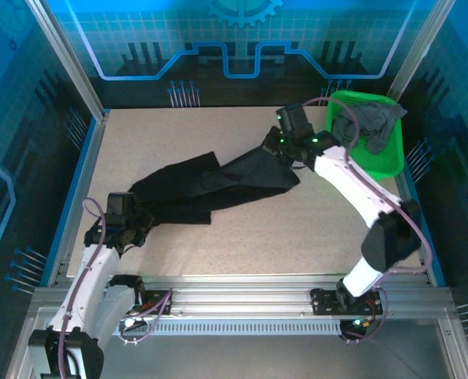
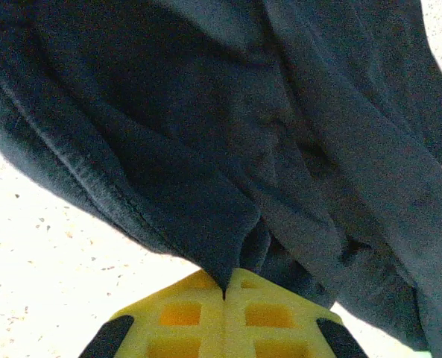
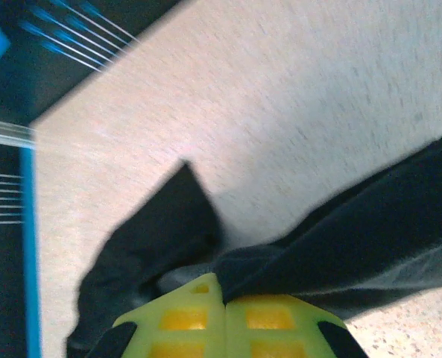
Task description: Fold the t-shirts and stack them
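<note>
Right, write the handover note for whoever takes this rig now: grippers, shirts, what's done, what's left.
Left gripper: shut on the near-left end of the black shirt.
Right gripper: shut on that shirt's far-right end.
Black shirt: stretched in a rumpled band across the table between the two grippers, not folded.
Grey shirt: bunched in the green basket at the far-right corner.
Done: black shirt out and gripped at both ends.
Left: fold black, fetch and fold grey, stack.

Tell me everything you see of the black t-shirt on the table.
The black t-shirt is soft, matte cloth, stretched and crumpled into a long band slanting across the table. The left gripper pinches its near-left end, the right gripper its far-right end. Folds and a stitched hem show.
</note>
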Robot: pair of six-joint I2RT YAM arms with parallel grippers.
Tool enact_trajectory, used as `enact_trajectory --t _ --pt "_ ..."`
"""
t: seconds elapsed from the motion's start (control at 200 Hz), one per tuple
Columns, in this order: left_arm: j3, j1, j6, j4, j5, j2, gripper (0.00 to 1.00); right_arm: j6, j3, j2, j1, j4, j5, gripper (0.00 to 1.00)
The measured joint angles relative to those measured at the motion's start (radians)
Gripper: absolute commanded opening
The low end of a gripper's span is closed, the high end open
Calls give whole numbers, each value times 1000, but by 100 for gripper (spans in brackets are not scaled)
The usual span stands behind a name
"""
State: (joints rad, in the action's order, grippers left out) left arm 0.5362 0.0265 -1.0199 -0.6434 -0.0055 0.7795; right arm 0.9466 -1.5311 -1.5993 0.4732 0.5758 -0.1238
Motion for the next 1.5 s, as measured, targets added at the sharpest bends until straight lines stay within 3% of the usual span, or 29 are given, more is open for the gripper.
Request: enact_trajectory --t 0.2,0.385,0.555,0.725,0.835,0.915,1.03,1.29,1.396,1.496 --pt "26 5 25 -5 -32 -2 0 -39 -42 126 22 8 -66 0" --pt "42 6 42 -8 -71 -22 0 -75 -166 50 1 -8 -77 0" --pt "45 10 55 -12 -87 -29 0 -104 -462 -270 -78 -43 -45 0" --pt "57 16 63 -43 -104 -43 0 -166 -988 -739 -130 16 -7 0" --pt "77 23 77 -56 -107 -53 0 -190 -1247 -956 -152 78 30 41" --pt "80 24 81 -59 -107 -57 0 -203 -1276 -1000 -168 140 60 51" --pt "80 24 81 -66 -107 -58 0 -221 -1104 -921 -189 160 95 53" --pt "80 27 91 -67 -102 -45 0 -176 -78 -250 -200 -11 94 51" --pt "80 35 103 -66 -95 -33 0 -135 211 -18 -213 -80 86 51" --pt "80 37 105 -60 -87 -21 0 -111 395 84 -253 -121 91 51"
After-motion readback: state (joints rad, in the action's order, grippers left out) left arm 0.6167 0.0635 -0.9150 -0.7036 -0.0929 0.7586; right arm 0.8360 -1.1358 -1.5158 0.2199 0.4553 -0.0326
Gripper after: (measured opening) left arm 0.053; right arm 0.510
